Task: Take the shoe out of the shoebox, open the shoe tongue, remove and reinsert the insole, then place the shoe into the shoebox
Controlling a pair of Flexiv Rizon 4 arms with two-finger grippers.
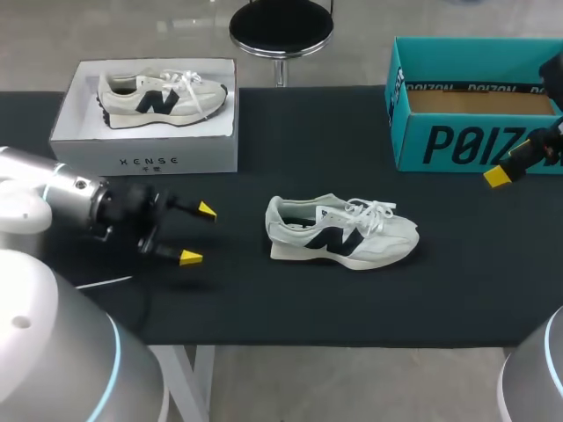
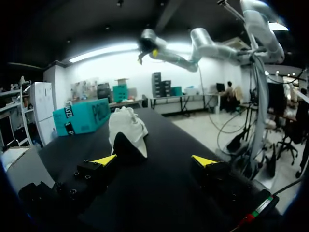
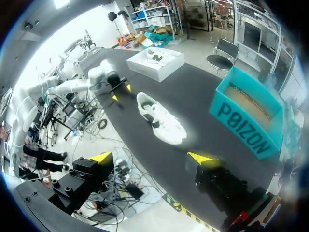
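- Head view: white-grey mesh sneaker [image 1: 341,232] sits upright mid black tabletop [image 1: 308,149], well apart from teal cardboard shoebox [image 1: 475,104]; left pincer [image 1: 195,234] spread wide, empty.
- Left wrist view: sneaker ahead of the fingers, not touching.
- Right wrist view: right pincer [image 3: 152,157] spread wide, empty, above tabletop.

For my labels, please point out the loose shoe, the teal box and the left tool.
loose shoe [image 1: 332,239], head view, dark side mark.
teal box [image 1: 440,145], head view, front wall.
left tool [image 1: 198,234], head view, midway between yellow tips.
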